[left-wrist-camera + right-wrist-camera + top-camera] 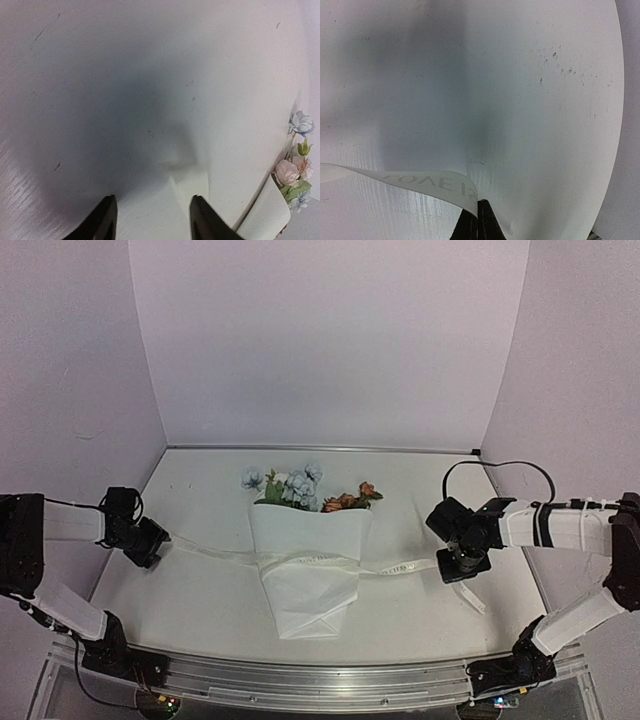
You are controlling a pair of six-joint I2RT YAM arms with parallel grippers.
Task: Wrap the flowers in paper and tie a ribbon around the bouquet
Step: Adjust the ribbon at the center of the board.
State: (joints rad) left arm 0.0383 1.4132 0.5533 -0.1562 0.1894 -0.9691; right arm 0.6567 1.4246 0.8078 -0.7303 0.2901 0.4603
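1. Cone tip nearest me: the thin white translucent paper (305, 595) lies folded around the stems, its point towards the arms.
2. A long, cream-white lettered fabric ribbon (320, 561) crosses it from left to right. The right gripper (477, 221) is clamped on one end. The left gripper (152, 212) stands apart, with the other end loose just ahead of it. I judge the tie turns on that end.
3. Pale blue-white and rust-orange artificial flowers (300, 485) poke out beyond.

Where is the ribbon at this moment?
In the top view, the ribbon lies across the paper, below the flowers, stretching from the left gripper to the right gripper, which pinches it.
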